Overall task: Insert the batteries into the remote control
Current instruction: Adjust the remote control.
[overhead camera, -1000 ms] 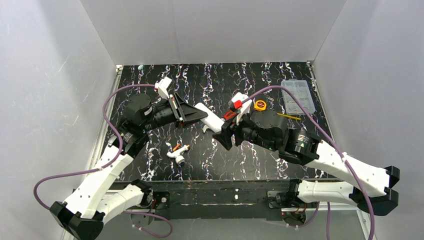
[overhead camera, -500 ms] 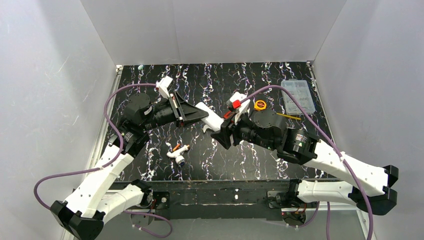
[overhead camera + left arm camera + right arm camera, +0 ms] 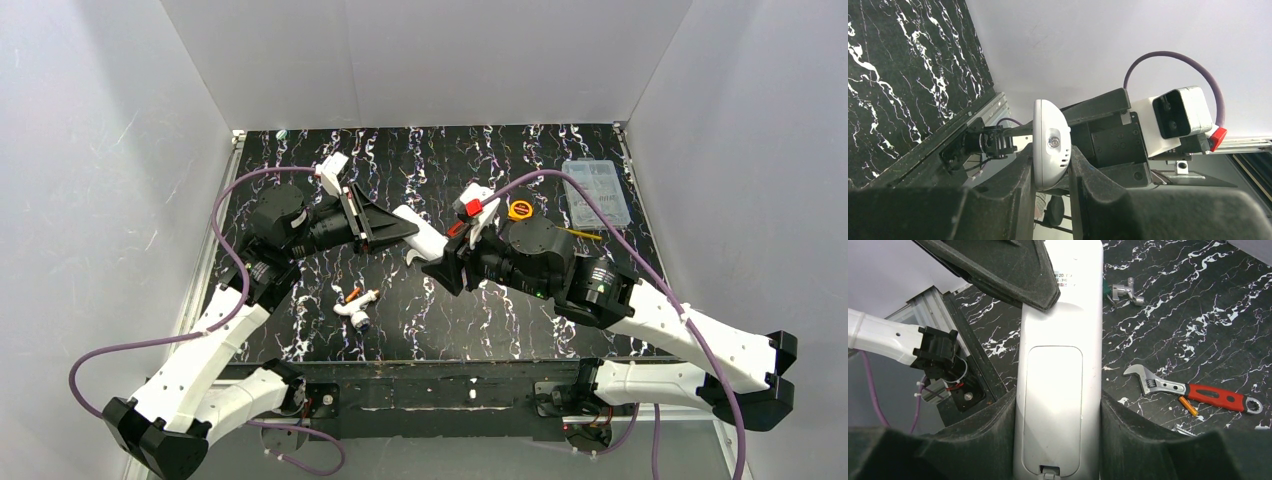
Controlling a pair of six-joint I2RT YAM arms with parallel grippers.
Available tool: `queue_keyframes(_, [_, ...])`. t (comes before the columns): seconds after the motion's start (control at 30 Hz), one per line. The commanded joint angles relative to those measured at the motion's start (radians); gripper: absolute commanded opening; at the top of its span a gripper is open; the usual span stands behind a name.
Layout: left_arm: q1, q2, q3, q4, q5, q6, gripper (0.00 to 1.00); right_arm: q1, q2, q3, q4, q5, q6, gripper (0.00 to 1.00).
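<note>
The white remote control (image 3: 420,235) is held off the table between both grippers. My left gripper (image 3: 403,227) is shut on its far end, which shows end-on in the left wrist view (image 3: 1050,145). My right gripper (image 3: 446,266) is shut on its near end. In the right wrist view the remote's back (image 3: 1058,365) faces the camera, with the flat cover closed over the recess, between my fingers (image 3: 1138,440). One orange battery (image 3: 1188,406) lies on the table beside the wrench. A small orange piece (image 3: 351,293) lies by the white tube tool.
A red-handled wrench (image 3: 1198,392) and a small metal fitting (image 3: 1125,291) lie on the black marbled table. The white tube tool (image 3: 358,310) lies front left. A yellow tape measure (image 3: 519,210) and a clear plastic box (image 3: 596,193) sit at the back right.
Both grippers have shifted slightly, the right one a little to the left, and the remote stays held between them.
</note>
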Motion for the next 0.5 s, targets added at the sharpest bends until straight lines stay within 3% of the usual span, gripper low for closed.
queue_keyframes(0.0, [-0.004,-0.02,0.014,0.054,0.046,0.012,0.13,-0.002,-0.017,0.004,0.049,-0.023,-0.013,0.15])
queue_keyframes(0.1, [-0.006,-0.022,0.018,0.056,0.0,0.026,0.35,-0.002,-0.005,0.007,0.068,-0.008,0.001,0.09])
queue_keyframes(0.17, [-0.011,-0.031,0.016,0.063,-0.054,0.046,0.56,-0.002,0.01,0.021,0.073,0.008,0.021,0.05])
queue_keyframes(0.23, [-0.014,-0.043,0.014,0.062,-0.101,0.063,0.68,-0.002,0.023,0.032,0.083,0.007,0.037,0.02])
queue_keyframes(0.47, [-0.021,-0.051,0.034,0.025,-0.143,0.102,0.71,-0.002,0.048,0.049,0.099,-0.041,0.074,0.01])
